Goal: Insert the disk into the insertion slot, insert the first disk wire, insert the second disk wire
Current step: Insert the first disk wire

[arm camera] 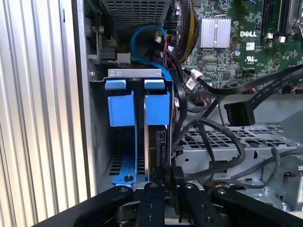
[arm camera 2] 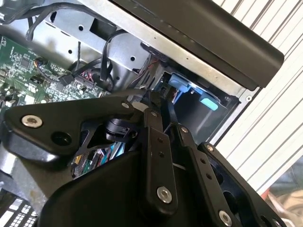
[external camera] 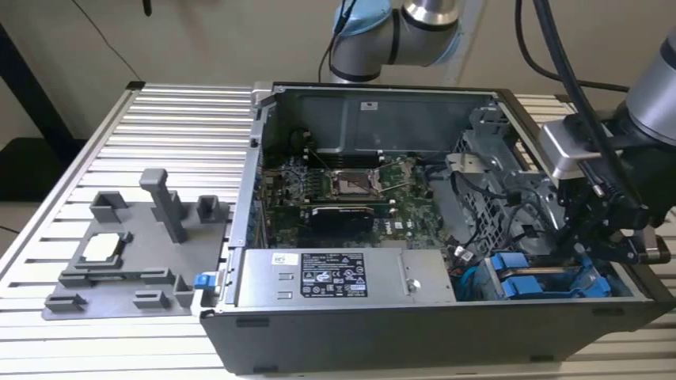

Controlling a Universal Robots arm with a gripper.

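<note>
You have the pincer (arm camera: pixel 169 187) low in the drive cage. Its fingers are drawn close together on what looks like a small black plug (arm camera: pixel 171 174), though the plug's outline is hard to separate from the fingers. The plug sits right at the near end of the disk (arm camera: pixel 155 142). Held end-on there, it lines up with the drive's connector edge, which suits seating a wire, not moving the drive.

The disk itself is in the insertion slot (arm camera: pixel 135 73). Its blue carrier is tucked under the cage's grey lip on the side nearer the cable bundle, so you can take the first step as done. Just beside it, against the case's outer wall, the other blue carrier (arm camera: pixel 120 109) looks empty, with vent holes showing through it.

Past these, a loose black connector (arm camera: pixel 238 112) hangs free over the perforated metal, apart from the disk. A blue cable (arm camera: pixel 142 35) loops behind the carriers, and the motherboard (arm camera: pixel 222 61) lies farther on.

In the exterior view, the power-supply box (external camera: pixel 338 277) lies along the case's near wall. The case rests on the slatted bench (external camera: pixel 180 127), and a grey fixture (external camera: pixel 127 253) stands well apart at the exterior view's left.
</note>
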